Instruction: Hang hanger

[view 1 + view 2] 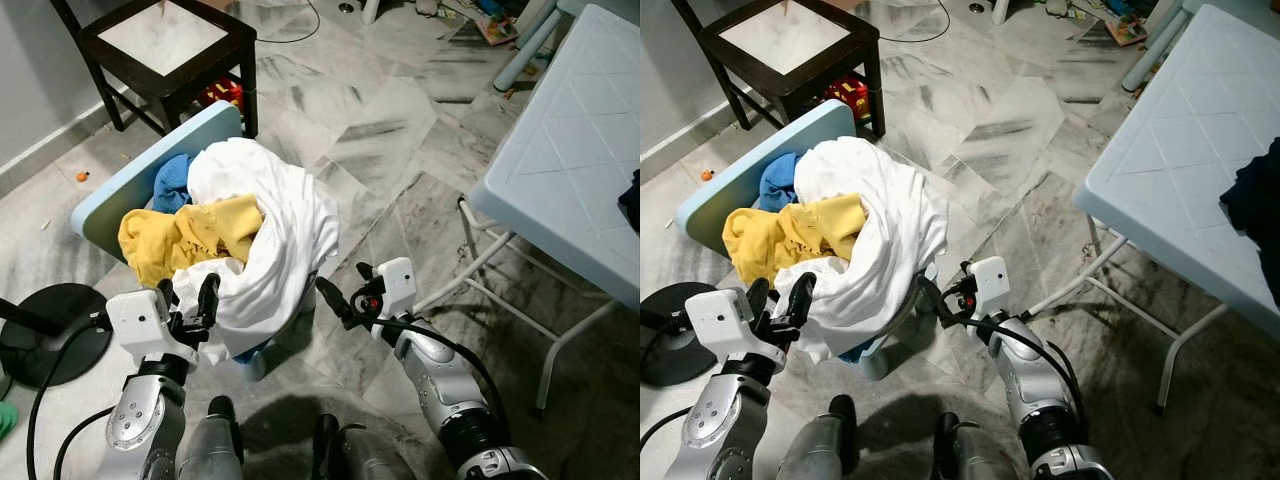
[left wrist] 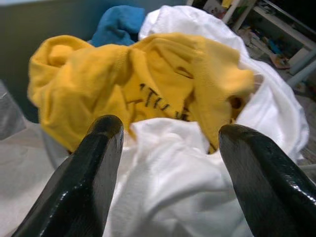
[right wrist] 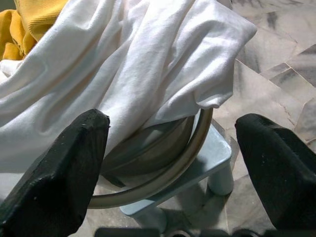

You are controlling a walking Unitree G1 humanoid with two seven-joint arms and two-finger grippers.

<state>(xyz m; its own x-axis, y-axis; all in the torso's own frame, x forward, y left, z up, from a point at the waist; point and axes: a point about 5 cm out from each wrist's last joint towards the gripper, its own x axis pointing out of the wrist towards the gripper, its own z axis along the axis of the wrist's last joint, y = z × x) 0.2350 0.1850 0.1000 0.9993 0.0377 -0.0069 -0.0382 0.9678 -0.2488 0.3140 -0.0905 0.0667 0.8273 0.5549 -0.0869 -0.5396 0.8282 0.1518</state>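
Left gripper [image 1: 198, 298], fingers spread, empty, faces the yellow shirt [image 2: 148, 84]; right gripper [image 1: 347, 292], spread, empty, sits at four o'clock of the white cloth [image 3: 133, 74]; no hanger visible, likely light, rigid; grip its neck.

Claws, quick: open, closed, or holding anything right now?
Left claw: open, holding nothing, at the laundry pile.
Right claw: open, holding nothing, beside the white cloth.
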